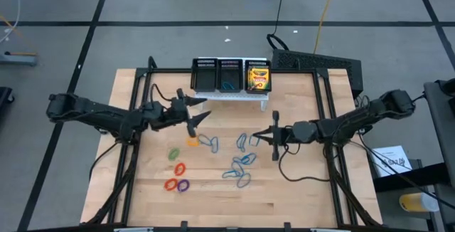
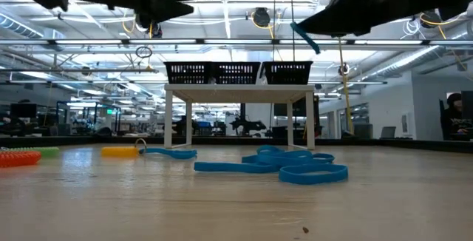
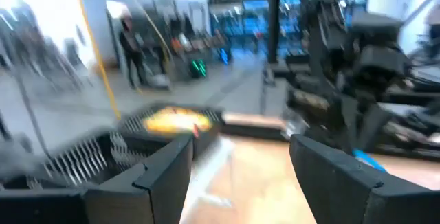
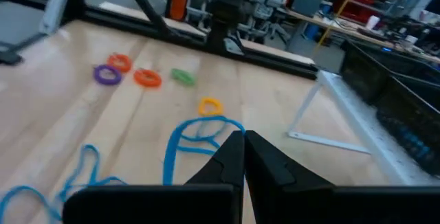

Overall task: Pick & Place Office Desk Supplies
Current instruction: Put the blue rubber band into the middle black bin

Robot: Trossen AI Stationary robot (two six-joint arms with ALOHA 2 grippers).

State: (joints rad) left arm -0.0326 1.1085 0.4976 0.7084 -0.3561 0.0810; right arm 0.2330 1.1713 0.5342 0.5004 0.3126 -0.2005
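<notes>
My right gripper hangs above the table's middle, shut on a thin blue loop that dangles from its tips. More blue loops lie in a loose heap on the table below and just nearer than it, and one lies beside an orange-yellow loop. Green, orange, red and purple loops lie flat toward the near left. A crayon box stands in the organiser's right compartment. My left gripper hovers open and empty near the organiser. My right gripper pinches the blue loop's upper end between its two fingertips. The fingers lie about level and point toward the table's left. The loop hangs slack below them, lifted clear of the table.
The black three-compartment mesh organiser sits on a low white stand at the far middle of the table; something blue lies in its middle compartment. Black frame rails run along the table's left and right sides. Bare wood shows at the near edge.
</notes>
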